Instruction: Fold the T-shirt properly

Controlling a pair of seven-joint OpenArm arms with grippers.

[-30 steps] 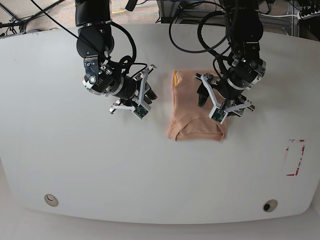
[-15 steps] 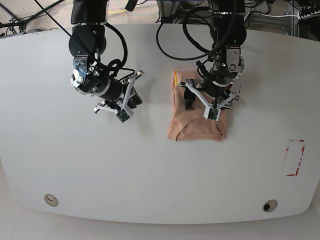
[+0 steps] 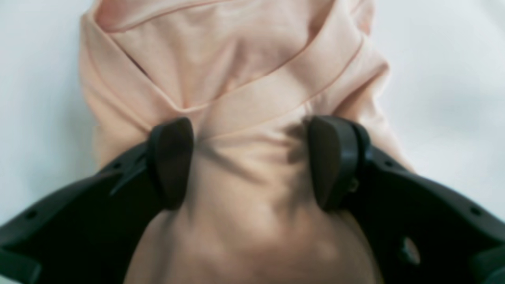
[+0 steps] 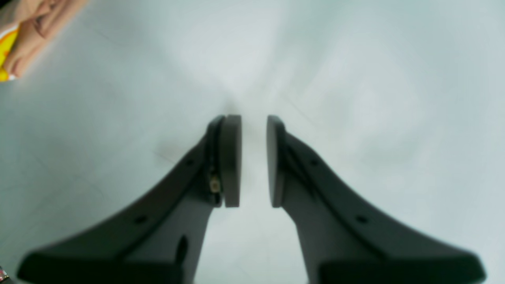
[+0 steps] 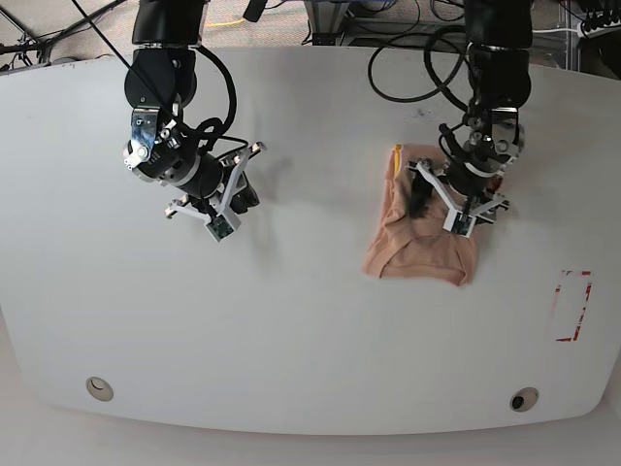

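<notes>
A robotics lab, by the look of it: a broad white table (image 5: pixel 291 320) with rounded corners carries two black arms, one to the left (image 5: pixel 165 107) and one to the right (image 5: pixel 495 87) in the base view. Behind them at the far edge, black cables (image 5: pixel 408 68) loop over a grey floor. Red tape marks (image 5: pixel 574 306) sit on the tabletop out beyond the right-hand arm.
</notes>
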